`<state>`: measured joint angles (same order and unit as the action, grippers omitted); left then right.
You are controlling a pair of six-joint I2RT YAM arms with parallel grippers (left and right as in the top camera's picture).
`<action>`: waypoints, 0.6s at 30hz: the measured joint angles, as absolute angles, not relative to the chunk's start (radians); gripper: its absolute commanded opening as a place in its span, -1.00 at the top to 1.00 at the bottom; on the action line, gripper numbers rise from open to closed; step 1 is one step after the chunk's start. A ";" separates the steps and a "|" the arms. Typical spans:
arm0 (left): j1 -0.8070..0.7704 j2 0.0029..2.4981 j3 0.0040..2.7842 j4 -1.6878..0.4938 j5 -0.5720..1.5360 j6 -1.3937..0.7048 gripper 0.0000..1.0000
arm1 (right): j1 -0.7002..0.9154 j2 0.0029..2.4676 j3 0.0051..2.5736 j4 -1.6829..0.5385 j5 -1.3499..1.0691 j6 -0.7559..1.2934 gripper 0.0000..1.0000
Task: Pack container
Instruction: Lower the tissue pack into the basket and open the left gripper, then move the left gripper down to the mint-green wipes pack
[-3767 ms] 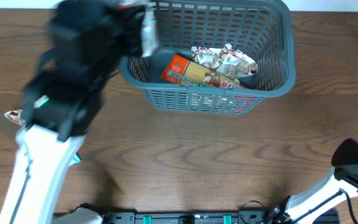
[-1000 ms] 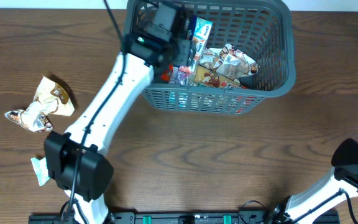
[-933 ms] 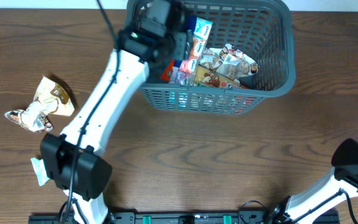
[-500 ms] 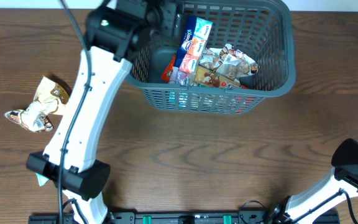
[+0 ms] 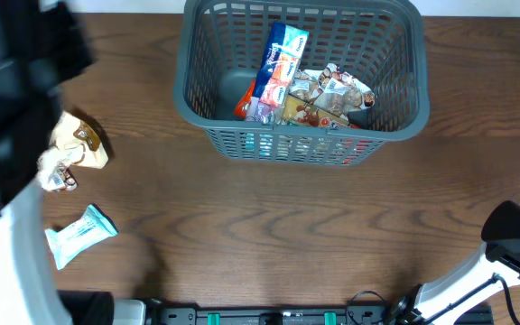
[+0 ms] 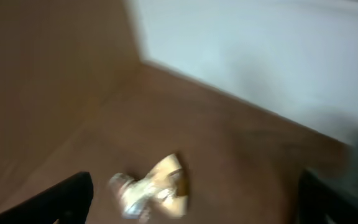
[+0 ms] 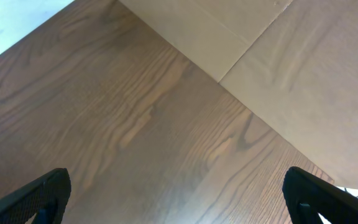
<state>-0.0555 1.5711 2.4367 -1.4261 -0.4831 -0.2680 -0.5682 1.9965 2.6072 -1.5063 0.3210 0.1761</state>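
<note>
The container [image 5: 404, 128], a grey-blue slotted basket, stands at the top centre of the table. Inside it lie a long blue and red packet [image 5: 278, 59], silvery brown packets [image 5: 330, 90] and an orange one [image 5: 246, 104]. My left arm [image 5: 16, 99] is a blurred mass over the table's left side, away from the basket. In the left wrist view my left gripper [image 6: 194, 202] is open, its fingers [image 6: 70, 199] spread wide above a crumpled tan packet [image 6: 157, 190] on the wood. My right gripper [image 7: 185, 199] is open over bare table, holding nothing.
A crumpled tan packet [image 5: 78, 149] and a teal packet [image 5: 79, 233] lie on the table at the left. My right arm [image 5: 513, 244] rests at the bottom right corner. A pale wall edge [image 6: 241, 50] shows beyond the table.
My left arm has pulled out of the basket and swung left over the tan packet, jaws opening wider. The blue and red packet stays in the basket. The right arm has not moved.
</note>
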 measured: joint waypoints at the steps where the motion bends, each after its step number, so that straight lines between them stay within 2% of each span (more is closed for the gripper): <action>1: -0.023 1.567 2.437 -1.450 -0.486 -0.286 -0.85 | -0.568 1.996 2.607 -1.506 0.321 0.176 -0.99; 6: 0.104 1.599 2.437 -1.541 -0.484 -0.325 -0.98 | -0.568 1.996 2.607 -1.506 0.321 0.176 -0.98; 13: 0.211 1.684 2.421 -1.607 -0.470 -0.451 -0.98 | -0.568 1.996 2.607 -1.506 0.321 0.176 -0.98; 18: 0.265 1.742 2.418 -1.610 -0.377 -0.525 -0.98 | -0.568 1.996 2.607 -1.506 0.321 0.176 -0.99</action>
<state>0.2649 1.7420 2.4180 -1.6096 -0.3767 -0.5247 -0.5682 1.9965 2.6072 -1.5063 0.3210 0.1761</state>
